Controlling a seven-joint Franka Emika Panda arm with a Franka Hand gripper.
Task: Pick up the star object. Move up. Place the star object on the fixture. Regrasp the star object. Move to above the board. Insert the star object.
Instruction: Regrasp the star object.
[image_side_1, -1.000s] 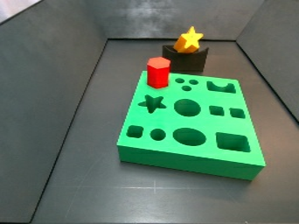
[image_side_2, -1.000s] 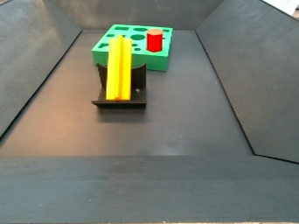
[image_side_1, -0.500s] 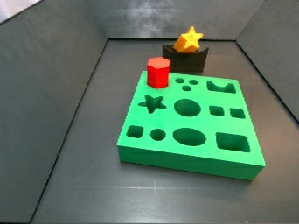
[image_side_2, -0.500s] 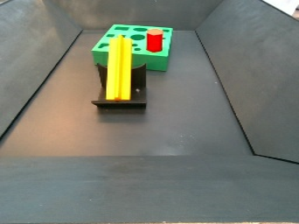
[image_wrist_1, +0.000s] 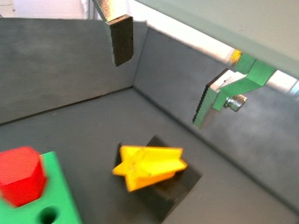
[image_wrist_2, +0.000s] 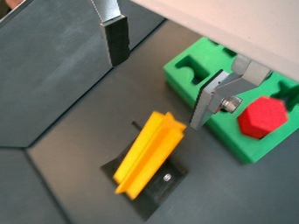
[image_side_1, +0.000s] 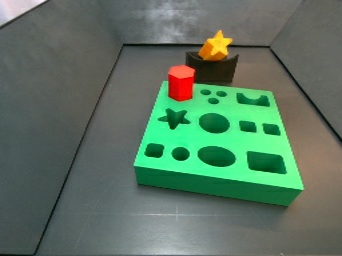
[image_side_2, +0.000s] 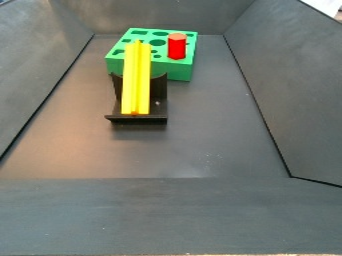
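On the fixture (image_side_2: 138, 108) lies the star (image_wrist_2: 149, 156); gripper (image_wrist_2: 163, 66) above, fingers apart, empty. Centre them across it before you regrasp.

Yellow-orange star object (image_side_2: 136, 76), green board (image_side_1: 221, 140), red peg (image_side_1: 181, 82) — black fixture (image_side_2: 138, 112), silver gripper (image_wrist_2: 163, 66) above it

Both side views high and oblique from opposite ends of the board (image_side_1: 214, 140), both wrist views close above the fixture (image_wrist_2: 146, 188), open gripper (image_wrist_2: 163, 66) overhead
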